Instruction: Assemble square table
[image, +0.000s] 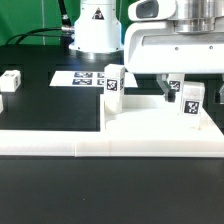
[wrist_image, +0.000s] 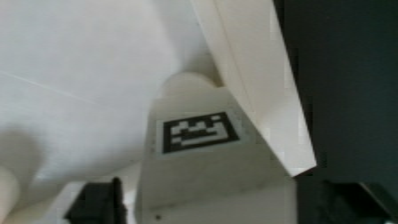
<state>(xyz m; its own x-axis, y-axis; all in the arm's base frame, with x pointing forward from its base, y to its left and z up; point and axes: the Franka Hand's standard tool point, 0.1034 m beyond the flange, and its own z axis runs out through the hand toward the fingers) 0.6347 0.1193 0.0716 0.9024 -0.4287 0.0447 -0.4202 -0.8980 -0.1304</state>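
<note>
Your tool (image: 189, 92) hangs low over the white square slab (image: 150, 118), its 2 fingers spread to either side of an upright leg post (image: 191, 103). In the wrist view the dark pads (wrist_image: 93, 203) flank the post's tagged face with a thin pale strip on the left and dark worktop on the right. You see the post straddled, not pinched. The tag on it faces the exterior camera, and its foot stands on the slab near the slab's front edge, toward the exterior view's right.

A 2nd leg post (image: 113, 82) stands upright at the slab's far corner on the exterior view's left, also tag forward. Its foot rests on the slab.

The slab lies flat on the black worktop (image: 50, 112), on the side at the exterior view's right. Its front edge sits against the long low border rail (image: 100, 147), which runs across the whole exterior view.

A 3rd leg post (image: 9, 81) sits well apart from the others, at the worktop's edge on the exterior view's left.

Behind the slab, the marker board (image: 78, 77) lies flat on the worktop with its tags facing up. It sits just in front of the arm's white base (image: 95, 30).
</note>
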